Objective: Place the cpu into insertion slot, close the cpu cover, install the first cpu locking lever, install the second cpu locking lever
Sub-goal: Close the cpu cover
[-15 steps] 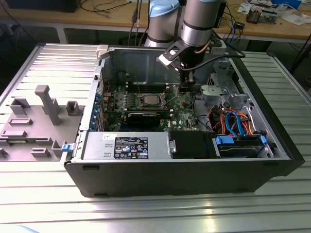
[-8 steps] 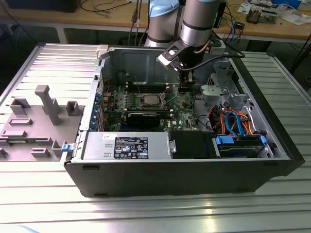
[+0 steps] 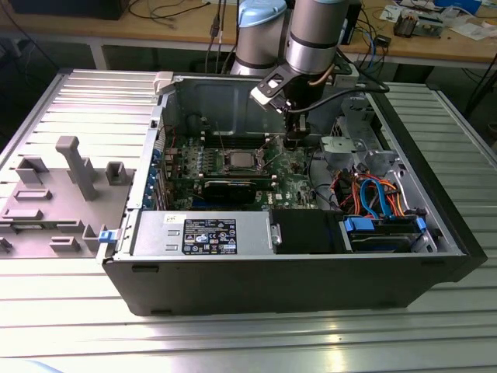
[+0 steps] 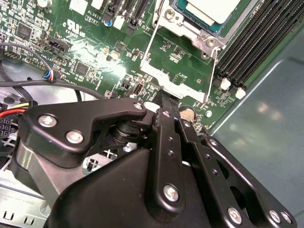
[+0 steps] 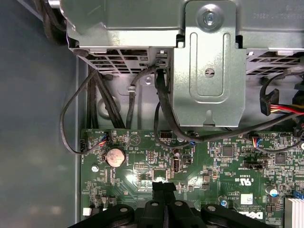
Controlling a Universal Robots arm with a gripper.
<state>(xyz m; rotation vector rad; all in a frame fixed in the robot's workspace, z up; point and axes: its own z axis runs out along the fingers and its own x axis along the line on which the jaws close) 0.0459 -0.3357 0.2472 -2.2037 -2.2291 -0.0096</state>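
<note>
The end effector, its fingers pressed together, is hovering at the edge of the flipped-open cpu cover, while the cpu is lying in the insertion slot on the green motherboard

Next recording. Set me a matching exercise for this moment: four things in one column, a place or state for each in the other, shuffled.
1. cpu
2. gripper
3. coin battery
4. power supply

A. along the case wall nearest the exterior camera
B. lying in the insertion slot
C. fingers together over the green board
D. on the green board, near its corner

Pairs: 1-B, 2-C, 3-D, 4-A.
</note>
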